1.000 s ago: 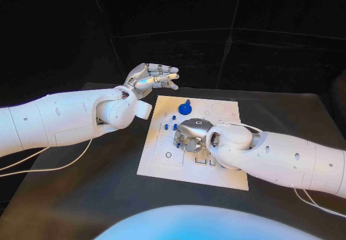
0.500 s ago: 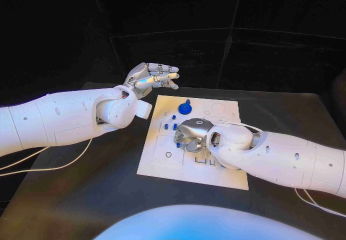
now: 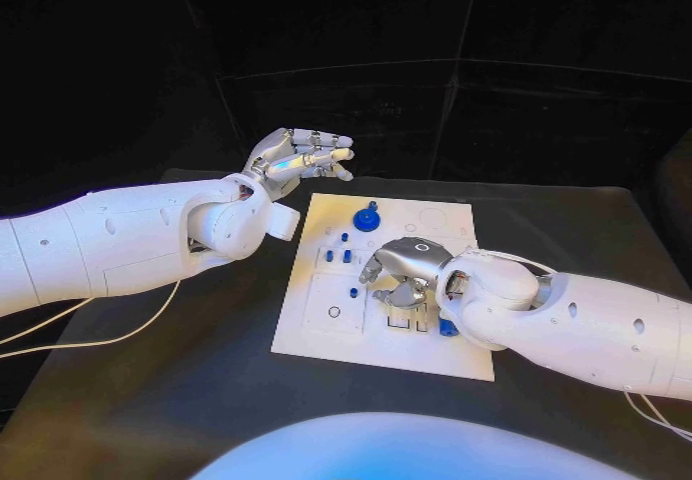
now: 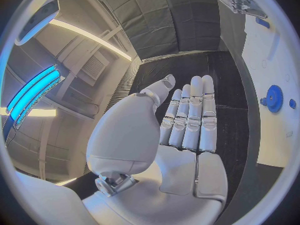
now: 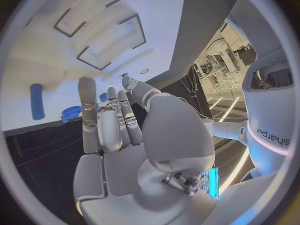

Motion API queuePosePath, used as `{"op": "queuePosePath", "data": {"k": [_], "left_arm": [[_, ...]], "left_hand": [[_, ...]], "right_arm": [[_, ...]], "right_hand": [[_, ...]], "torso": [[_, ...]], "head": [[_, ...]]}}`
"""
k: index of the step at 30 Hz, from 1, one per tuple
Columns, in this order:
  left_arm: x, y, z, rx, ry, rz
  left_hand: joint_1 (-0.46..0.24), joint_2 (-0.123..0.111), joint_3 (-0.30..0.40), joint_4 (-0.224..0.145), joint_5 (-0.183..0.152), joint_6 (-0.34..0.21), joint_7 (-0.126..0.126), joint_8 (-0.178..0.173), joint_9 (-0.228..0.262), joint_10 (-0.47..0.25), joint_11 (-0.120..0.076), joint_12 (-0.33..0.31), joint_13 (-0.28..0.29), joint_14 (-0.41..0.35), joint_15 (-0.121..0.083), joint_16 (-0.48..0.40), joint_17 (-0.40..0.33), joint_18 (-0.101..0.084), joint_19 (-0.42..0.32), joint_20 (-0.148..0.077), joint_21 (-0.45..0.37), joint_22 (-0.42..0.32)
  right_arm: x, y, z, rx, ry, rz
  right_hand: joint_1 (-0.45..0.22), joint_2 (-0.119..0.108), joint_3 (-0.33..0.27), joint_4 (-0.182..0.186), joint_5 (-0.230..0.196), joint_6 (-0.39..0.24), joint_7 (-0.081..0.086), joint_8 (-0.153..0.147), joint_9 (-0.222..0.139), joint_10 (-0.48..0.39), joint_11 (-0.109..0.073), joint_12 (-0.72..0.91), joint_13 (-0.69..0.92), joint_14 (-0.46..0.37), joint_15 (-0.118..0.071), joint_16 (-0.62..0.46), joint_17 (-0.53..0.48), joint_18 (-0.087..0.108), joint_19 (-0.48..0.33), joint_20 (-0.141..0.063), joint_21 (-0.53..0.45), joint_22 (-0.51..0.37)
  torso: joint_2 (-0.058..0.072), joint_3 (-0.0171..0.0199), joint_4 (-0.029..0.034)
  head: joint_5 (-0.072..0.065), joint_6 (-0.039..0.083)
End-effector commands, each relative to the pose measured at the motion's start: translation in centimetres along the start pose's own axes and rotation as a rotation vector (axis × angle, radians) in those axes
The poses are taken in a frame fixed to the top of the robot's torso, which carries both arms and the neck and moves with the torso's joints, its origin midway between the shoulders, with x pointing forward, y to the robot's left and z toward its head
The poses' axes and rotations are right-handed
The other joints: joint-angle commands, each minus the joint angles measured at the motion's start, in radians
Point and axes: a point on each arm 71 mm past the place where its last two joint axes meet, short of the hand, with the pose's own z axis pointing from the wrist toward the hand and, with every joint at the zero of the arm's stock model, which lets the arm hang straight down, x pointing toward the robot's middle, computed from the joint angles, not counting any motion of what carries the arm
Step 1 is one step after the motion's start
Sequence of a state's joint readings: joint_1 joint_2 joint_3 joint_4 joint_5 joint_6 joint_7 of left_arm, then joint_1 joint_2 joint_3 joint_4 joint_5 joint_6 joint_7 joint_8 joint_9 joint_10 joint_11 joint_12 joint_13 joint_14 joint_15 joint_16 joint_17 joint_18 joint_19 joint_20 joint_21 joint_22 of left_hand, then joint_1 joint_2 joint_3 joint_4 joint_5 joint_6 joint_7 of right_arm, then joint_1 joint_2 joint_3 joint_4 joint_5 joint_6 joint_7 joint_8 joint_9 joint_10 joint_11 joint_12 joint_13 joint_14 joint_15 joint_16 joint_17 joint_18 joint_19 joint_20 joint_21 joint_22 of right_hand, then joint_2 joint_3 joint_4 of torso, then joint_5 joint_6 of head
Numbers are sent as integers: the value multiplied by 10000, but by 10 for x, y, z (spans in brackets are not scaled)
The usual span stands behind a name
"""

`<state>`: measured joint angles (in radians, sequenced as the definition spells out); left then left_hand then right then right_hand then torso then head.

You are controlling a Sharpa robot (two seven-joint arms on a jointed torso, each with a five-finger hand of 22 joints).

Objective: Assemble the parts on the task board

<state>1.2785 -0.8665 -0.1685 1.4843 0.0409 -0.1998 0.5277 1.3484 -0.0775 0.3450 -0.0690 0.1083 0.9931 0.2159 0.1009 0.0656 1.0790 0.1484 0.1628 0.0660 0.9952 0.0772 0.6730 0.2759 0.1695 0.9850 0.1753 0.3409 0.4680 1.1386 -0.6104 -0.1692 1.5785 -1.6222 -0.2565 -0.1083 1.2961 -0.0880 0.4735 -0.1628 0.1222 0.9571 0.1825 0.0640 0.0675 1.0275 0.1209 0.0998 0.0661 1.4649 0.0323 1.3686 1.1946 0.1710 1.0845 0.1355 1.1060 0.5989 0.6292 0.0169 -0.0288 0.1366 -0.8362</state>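
Our right hand (image 3: 400, 272) hovers low over the middle of the flat white rectangular task board (image 3: 325, 330), its silver fingers curled downward. In the right wrist view the fingers (image 5: 100, 120) lie side by side with nothing between them and the palm, so we judge this hand released and not yet grasping a part. Our left hand (image 3: 300, 155) is raised off the black tabletop (image 3: 144, 400) beyond the board's far left corner, fingers loosely spread and holding nothing.

The small blue parts are scattered across the board. A round blue gear-like piece (image 3: 369, 217) stands near the far edge. A few short blue pegs (image 3: 338, 254) sit just left of our right hand, and one more blue peg (image 3: 353, 293) lies nearer us. Another blue piece (image 3: 447, 326) peeks out beside our right wrist. From the right wrist camera we see a blue cylinder (image 5: 37, 101) lying on the board, and a second blue piece (image 5: 70, 113) just beside the fingertips.

To do this step well, we should move the fingertips right to the blue cylinder, pinch it squarely across its sides, and lift it straight up. We should keep the wrist clear of the neighbouring pegs, which look easy to knock over.
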Motion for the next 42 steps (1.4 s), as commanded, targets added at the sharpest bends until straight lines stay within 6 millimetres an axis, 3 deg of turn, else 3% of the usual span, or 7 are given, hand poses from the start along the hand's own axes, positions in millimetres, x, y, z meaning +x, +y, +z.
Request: {"op": "queuePosePath", "data": {"k": [1, 5, 10, 18, 32, 42], "left_arm": [[0, -1, 0, 54, 99, -79], [0, -1, 1, 55, 121, -91], [1, -1, 2, 59, 172, -113], [4, 0, 4, 58, 268, -153], [5, 0, 5, 46, 332, -180], [6, 1, 5, 45, 356, -189]], "left_hand": [[63, 19, -26, -54, -32, -46, -12, 42, 7, -51, -12, 38, -11, 35, 18, -40, -10, 93, 52, 19, -32, -10], [63, 19, -26, -54, -32, -46, -12, 42, 7, -51, -12, 38, -11, 35, 18, -40, -10, 93, 52, 19, -32, -10], [63, 25, -28, -53, -31, -49, -11, 45, 7, -55, -11, 44, -10, 37, 20, -43, -15, 93, 53, 19, -35, -15], [64, 28, -27, -53, -31, -49, -12, 46, 7, -56, -11, 45, -10, 38, 19, -44, -16, 94, 53, 19, -35, -16], [67, 35, -26, -53, -30, -48, -13, 50, 9, -57, -13, 52, -9, 41, 18, -47, -20, 95, 57, 19, -36, -19], [71, 40, -26, -54, -29, -49, -13, 53, 9, -58, -13, 56, -8, 43, 17, -48, -23, 95, 59, 18, -37, -22]], "right_arm": [[-17, -8, -10, 239, -837, 536], [-34, -28, -23, 902, -929, 700], [-51, -51, -37, 1585, -970, 607], [-57, -74, -48, 2311, -623, 120], [-51, -76, -37, 2421, 317, -419], [-45, -71, -26, 2173, 652, -459]], "right_hand": [[65, -78, -71, 25, 79, 114, -5, 42, 16, 135, -5, 101, 8, 355, -18, -11, -3, 37, -11, -30, -51, -14], [13, -150, -155, 70, 95, 140, -13, 35, 16, 166, -14, 158, -2, 347, -26, -27, -46, 36, -10, -38, -71, -35], [-34, -300, -343, 117, 180, 91, -52, 1, 2, 93, -35, 193, -20, 336, -40, -45, -97, 39, -15, -49, -120, -83], [49, -402, -718, 187, 119, -47, -103, -14, -9, -174, -54, 206, -24, 290, -55, -151, -305, 61, -75, -64, -282, -280], [276, -390, -1189, 243, -16, -173, -137, -12, -8, -442, -56, 288, -14, 251, -63, -263, -517, 99, -160, -71, -525, -599], [419, -123, -1355, 331, 71, -109, -117, 14, 8, -43, -103, 621, 2, 303, -101, -171, -410, 79, 0, -105, -503, -517]], "torso": [[-9, 2, 3], [-32, -17, -12], [-50, -2, -26], [-18, -8, -2], [-7, -19, 8], [-11, -15, -12]], "head": [[-113, 82], [-250, 171], [-342, 264], [-444, 366], [-405, 337], [-365, 298]]}}
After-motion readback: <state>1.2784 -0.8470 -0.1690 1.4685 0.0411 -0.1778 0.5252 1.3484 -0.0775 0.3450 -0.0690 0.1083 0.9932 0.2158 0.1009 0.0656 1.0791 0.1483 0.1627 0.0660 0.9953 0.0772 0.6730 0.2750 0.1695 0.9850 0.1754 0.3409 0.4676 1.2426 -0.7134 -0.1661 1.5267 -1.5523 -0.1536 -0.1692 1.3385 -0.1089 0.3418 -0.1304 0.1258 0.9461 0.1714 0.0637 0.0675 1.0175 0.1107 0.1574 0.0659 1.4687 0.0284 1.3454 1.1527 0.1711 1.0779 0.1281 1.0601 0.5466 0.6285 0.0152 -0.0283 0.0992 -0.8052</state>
